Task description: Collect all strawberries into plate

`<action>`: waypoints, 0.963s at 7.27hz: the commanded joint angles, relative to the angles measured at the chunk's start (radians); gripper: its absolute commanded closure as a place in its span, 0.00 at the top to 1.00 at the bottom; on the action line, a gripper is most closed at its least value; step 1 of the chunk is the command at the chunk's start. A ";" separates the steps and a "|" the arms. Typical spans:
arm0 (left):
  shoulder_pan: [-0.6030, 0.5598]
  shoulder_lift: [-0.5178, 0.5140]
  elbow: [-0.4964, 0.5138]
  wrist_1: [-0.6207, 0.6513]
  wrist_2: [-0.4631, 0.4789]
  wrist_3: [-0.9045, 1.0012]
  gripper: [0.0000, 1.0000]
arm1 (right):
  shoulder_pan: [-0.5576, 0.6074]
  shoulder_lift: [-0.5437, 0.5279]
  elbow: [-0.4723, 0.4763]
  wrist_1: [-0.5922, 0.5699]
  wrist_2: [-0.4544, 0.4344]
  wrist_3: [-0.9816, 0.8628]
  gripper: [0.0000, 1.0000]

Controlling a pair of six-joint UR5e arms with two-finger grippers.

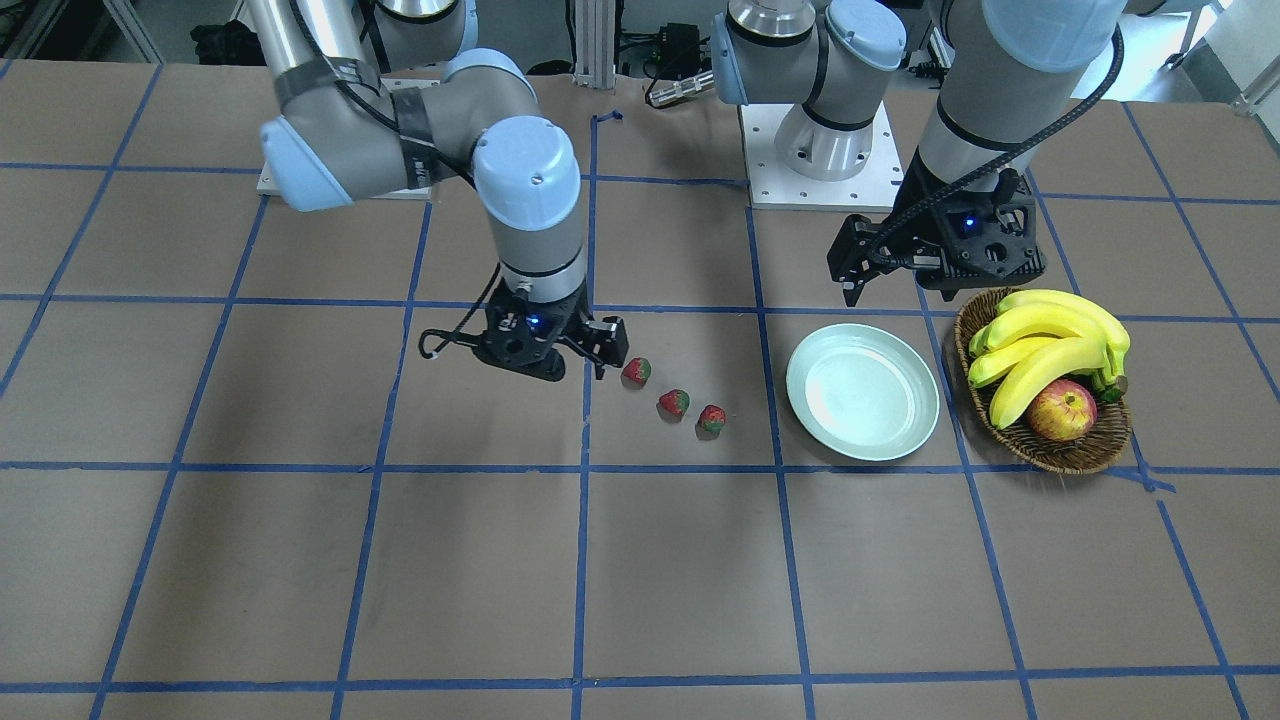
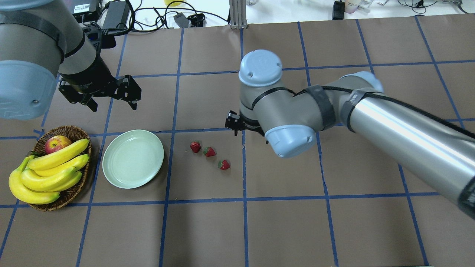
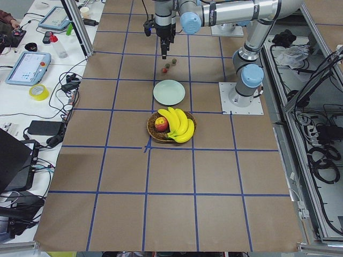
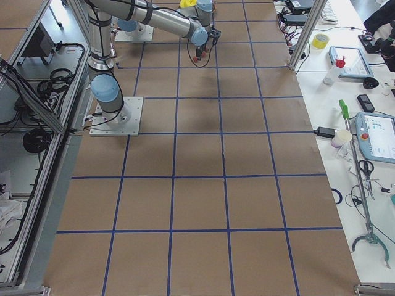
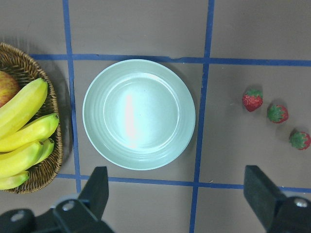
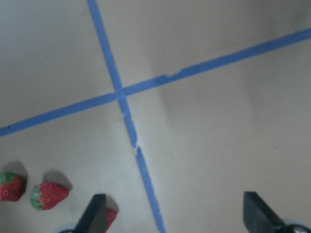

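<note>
Three strawberries lie in a diagonal row on the brown table: (image 1: 636,372), (image 1: 674,403), (image 1: 711,419). They also show in the overhead view (image 2: 195,147), (image 2: 209,151), (image 2: 223,164). The pale mint plate (image 1: 862,392) (image 2: 133,158) sits empty between them and the basket. My right gripper (image 1: 604,355) (image 6: 175,218) is open and empty, low beside the end strawberry (image 6: 48,195) farthest from the plate. My left gripper (image 2: 112,105) (image 5: 177,194) is open and empty, raised over the table on the robot's side of the plate (image 5: 139,114).
A brown wicker basket (image 1: 1085,455) (image 2: 70,130) holds a bunch of bananas (image 1: 1050,350) and a red-yellow apple (image 1: 1062,410) next to the plate. Blue tape lines grid the table. The right arm's wrist (image 2: 259,70) hides most of its gripper in the overhead view.
</note>
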 commanded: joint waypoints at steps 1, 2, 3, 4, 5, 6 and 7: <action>0.005 -0.003 0.003 0.006 -0.011 -0.019 1.00 | -0.143 -0.113 -0.039 0.106 -0.021 -0.274 1.00; 0.002 -0.005 -0.009 0.004 -0.011 -0.024 1.00 | -0.186 -0.165 -0.080 0.157 -0.032 -0.348 1.00; 0.002 -0.017 -0.023 0.009 -0.011 -0.019 1.00 | -0.214 -0.193 -0.167 0.280 -0.037 -0.368 1.00; 0.000 -0.046 -0.032 0.033 -0.013 -0.020 1.00 | -0.214 -0.194 -0.285 0.394 -0.052 -0.368 1.00; -0.013 -0.084 -0.034 0.041 -0.066 -0.011 1.00 | -0.207 -0.196 -0.374 0.500 -0.054 -0.365 1.00; -0.027 -0.123 -0.037 0.140 -0.127 -0.013 1.00 | -0.205 -0.199 -0.398 0.541 -0.047 -0.367 1.00; -0.058 -0.156 -0.064 0.191 -0.131 -0.017 1.00 | -0.205 -0.210 -0.391 0.539 -0.055 -0.367 1.00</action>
